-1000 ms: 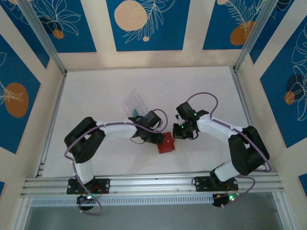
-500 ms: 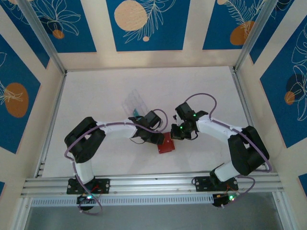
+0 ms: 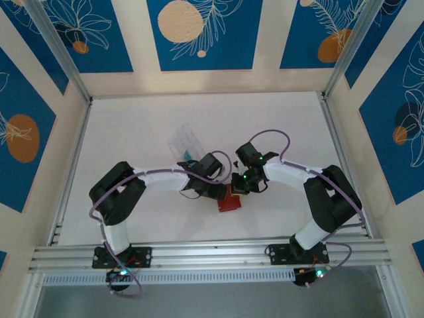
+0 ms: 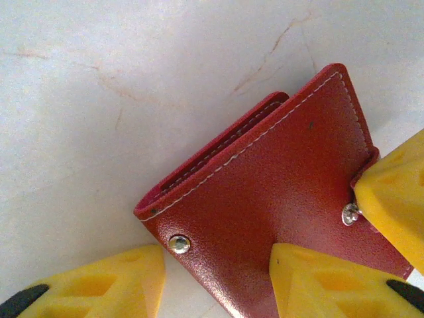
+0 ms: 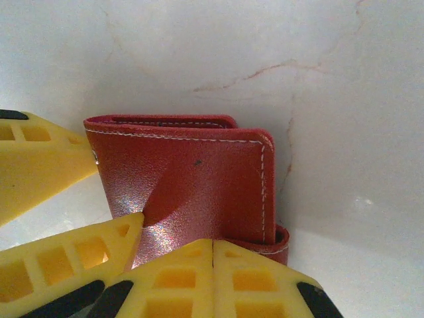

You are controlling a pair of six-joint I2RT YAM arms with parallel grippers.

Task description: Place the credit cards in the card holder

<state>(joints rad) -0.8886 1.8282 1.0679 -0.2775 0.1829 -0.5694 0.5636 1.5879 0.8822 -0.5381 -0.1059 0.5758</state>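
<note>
The red card holder [image 3: 230, 201] lies closed on the white table between the two arms. In the left wrist view the card holder [image 4: 265, 179] shows its stitched edge and two metal studs. My left gripper [image 4: 218, 255] is open: one finger [image 4: 324, 281] rests on the red face and the other [image 4: 99, 285] sits on the table beside the corner. My right gripper [image 5: 212, 242] is shut, its joined tips pressing on the card holder [image 5: 192, 179] near the strap. A teal credit card [image 3: 188, 157] peeks out by the left forearm.
A clear plastic case [image 3: 185, 140] lies behind the left arm. The right gripper's finger [image 4: 397, 192] touches the wallet's right edge in the left wrist view. Frame rails run along both table sides and the near edge.
The right gripper has moved left and closer, from beside the wallet onto its upper edge. The left arm and the wallet have stayed in place.
</note>
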